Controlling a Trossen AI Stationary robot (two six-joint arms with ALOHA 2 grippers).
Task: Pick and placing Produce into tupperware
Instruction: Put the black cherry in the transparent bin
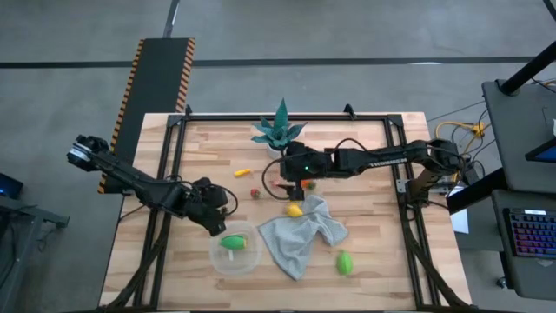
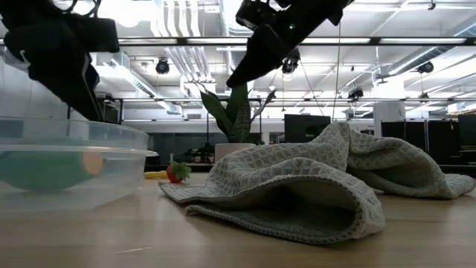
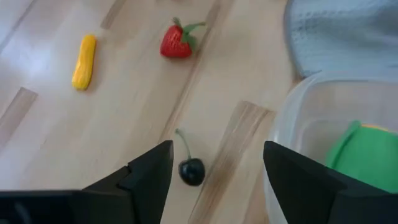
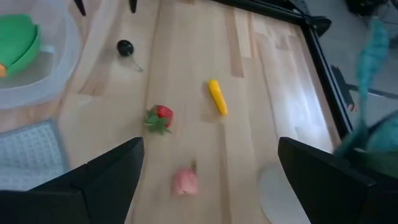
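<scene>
The clear tupperware [image 1: 233, 250] stands near the table's front edge with a green piece of produce [image 1: 232, 243] inside. My left gripper [image 1: 215, 207] hovers open just beyond the tub's far rim. A dark cherry [image 3: 191, 171] lies on the wood below, between its fingers and touching neither. My right gripper [image 1: 292, 180] hangs open near the table's middle, above a pink piece [image 4: 185, 180]. A strawberry [image 4: 160, 117] and a yellow piece [image 4: 217, 96] lie on the wood between the arms. A yellow fruit [image 1: 295, 209] and a green one [image 1: 345, 262] lie by the grey cloth [image 1: 301, 235].
The crumpled grey cloth lies right of the tub. A spiky teal plant [image 1: 280, 130] in a white pot stands at the far edge, close behind my right arm. A black frame [image 1: 174, 139] runs along the table's sides. Bare wood lies at the far left.
</scene>
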